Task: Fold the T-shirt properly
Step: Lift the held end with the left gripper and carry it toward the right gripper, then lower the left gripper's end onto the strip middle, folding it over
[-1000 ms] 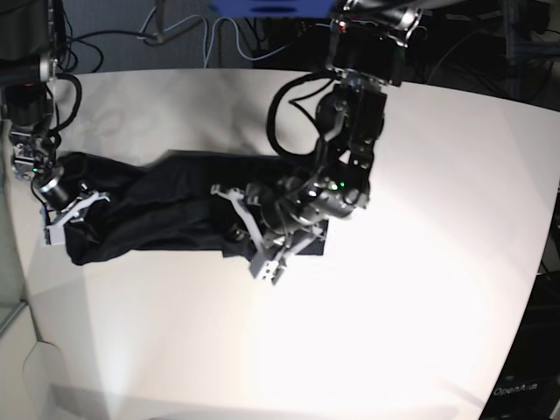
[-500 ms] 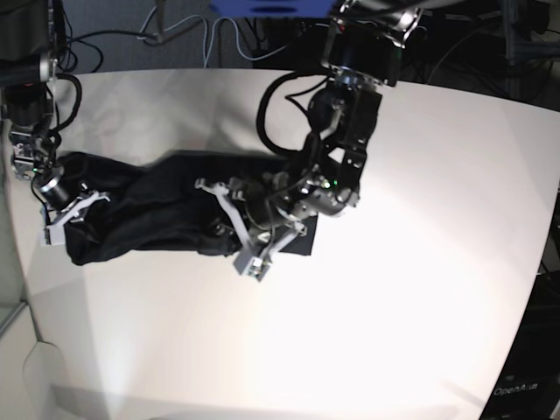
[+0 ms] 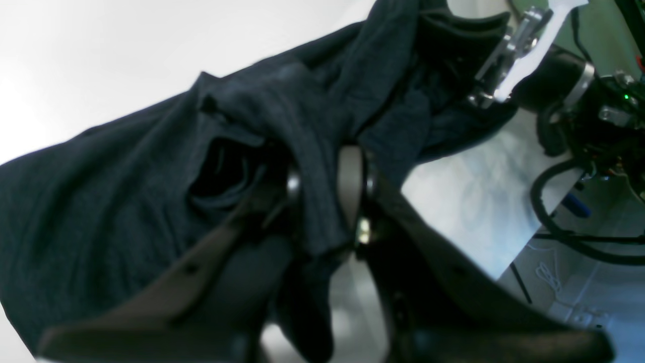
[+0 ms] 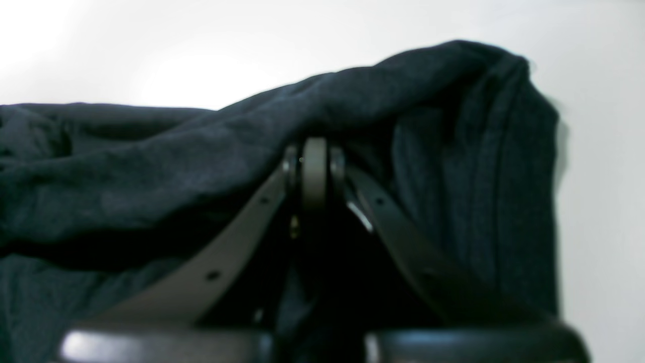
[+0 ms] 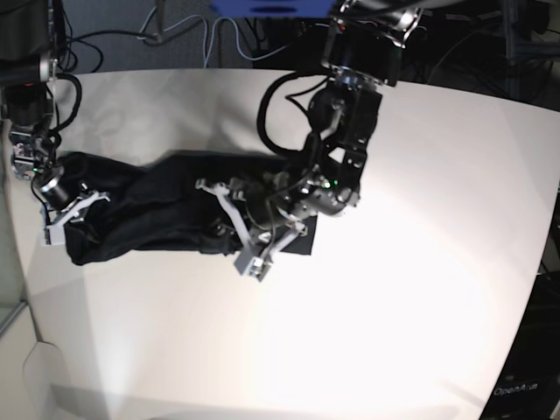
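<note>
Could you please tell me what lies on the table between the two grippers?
In the base view, bunched T-shirt fills the stretch between the right gripper and left gripper.

1. Left arm: enters from top centre of the base view, bent downward, wrist angled toward lower left.
2. Left gripper [image 5: 229,226]: near frame centre, jaws nearly together, pinching a fold of the T-shirt [image 5: 157,214].
3. Right arm: at far left edge, reaching down.
4. Right gripper [image 5: 74,214]: fully closed on cloth.

Robotics lab, white worktable [image 5: 420,289], loose cables [image 5: 184,39], equipment racks behind
</note>
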Robot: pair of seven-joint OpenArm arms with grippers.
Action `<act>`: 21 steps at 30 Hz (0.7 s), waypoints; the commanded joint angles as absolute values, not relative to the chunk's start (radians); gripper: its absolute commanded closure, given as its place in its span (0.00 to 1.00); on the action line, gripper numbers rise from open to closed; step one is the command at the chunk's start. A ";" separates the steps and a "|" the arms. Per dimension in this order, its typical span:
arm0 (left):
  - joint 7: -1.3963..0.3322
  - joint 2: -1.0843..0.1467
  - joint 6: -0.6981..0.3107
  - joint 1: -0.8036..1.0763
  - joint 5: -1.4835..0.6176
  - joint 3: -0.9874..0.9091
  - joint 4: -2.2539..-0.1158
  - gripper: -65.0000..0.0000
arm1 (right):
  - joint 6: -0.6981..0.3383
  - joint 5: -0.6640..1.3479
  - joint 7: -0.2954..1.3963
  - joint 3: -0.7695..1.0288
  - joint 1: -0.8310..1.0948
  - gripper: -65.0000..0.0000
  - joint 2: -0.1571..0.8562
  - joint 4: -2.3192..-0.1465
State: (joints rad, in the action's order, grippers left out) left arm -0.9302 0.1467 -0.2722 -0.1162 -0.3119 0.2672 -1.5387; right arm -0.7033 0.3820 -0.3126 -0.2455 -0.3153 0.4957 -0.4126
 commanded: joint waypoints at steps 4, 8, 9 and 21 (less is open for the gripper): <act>-0.905 0.157 -0.280 -0.134 -0.335 0.269 -1.563 0.75 | -0.690 0.229 -0.088 -0.274 -0.282 1.00 0.479 -0.394; -0.905 0.157 -0.288 -0.130 -0.340 0.269 -1.589 0.36 | -0.690 0.229 -0.088 -0.274 -0.280 1.00 0.479 -0.394; -0.905 0.157 -0.288 -0.122 -0.351 0.269 -1.601 0.28 | -0.690 0.229 -0.088 -0.274 -0.280 1.00 0.479 -0.394; -0.903 0.127 -0.278 -0.140 -0.518 0.222 -1.629 0.22 | -0.690 0.229 -0.088 -0.274 -0.280 1.00 0.469 -0.394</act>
State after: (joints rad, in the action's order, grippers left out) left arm -0.9157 0.1169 -0.2733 -0.1253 -0.5026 0.2207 -1.6176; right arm -0.7029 0.3828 -0.3161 -0.2493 -0.3149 0.4908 -0.4129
